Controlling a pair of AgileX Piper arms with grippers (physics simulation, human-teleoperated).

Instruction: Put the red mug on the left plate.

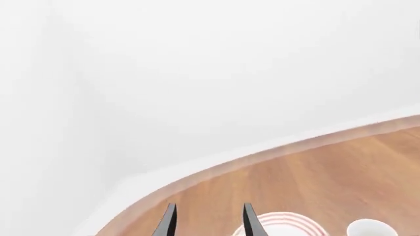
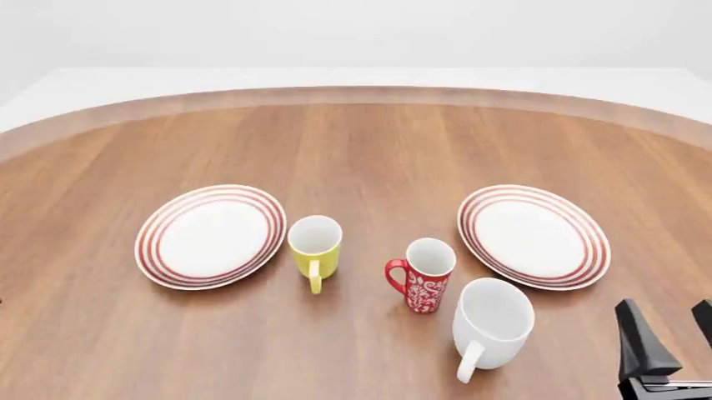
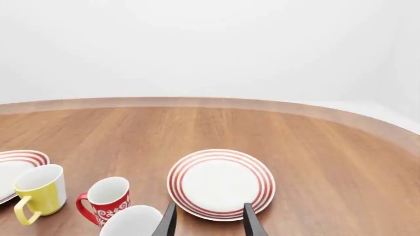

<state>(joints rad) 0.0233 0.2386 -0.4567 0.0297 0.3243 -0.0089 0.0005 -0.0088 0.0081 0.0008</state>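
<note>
The red mug (image 2: pixel 423 279) with its white swirl pattern stands upright mid-table, handle toward the left; it also shows in the right wrist view (image 3: pixel 105 199). The left plate (image 2: pixel 212 236), white with red rings, lies bare at the left, apart from the mug, and its edge shows in the right wrist view (image 3: pixel 16 169). My right gripper (image 2: pixel 671 329) hangs open at the near right corner, well right of the red mug. In its own view the right gripper (image 3: pixel 208 223) holds nothing. My left gripper (image 1: pixel 208 223) is open and empty, beside a ringed plate (image 1: pixel 282 223).
A yellow mug (image 2: pixel 315 250) stands between the left plate and the red mug. A bigger white mug (image 2: pixel 489 325) stands just near-right of the red mug. The look-alike right plate (image 2: pixel 534 236) lies beyond it. The table's curved far edge (image 2: pixel 356 93) borders a white surround.
</note>
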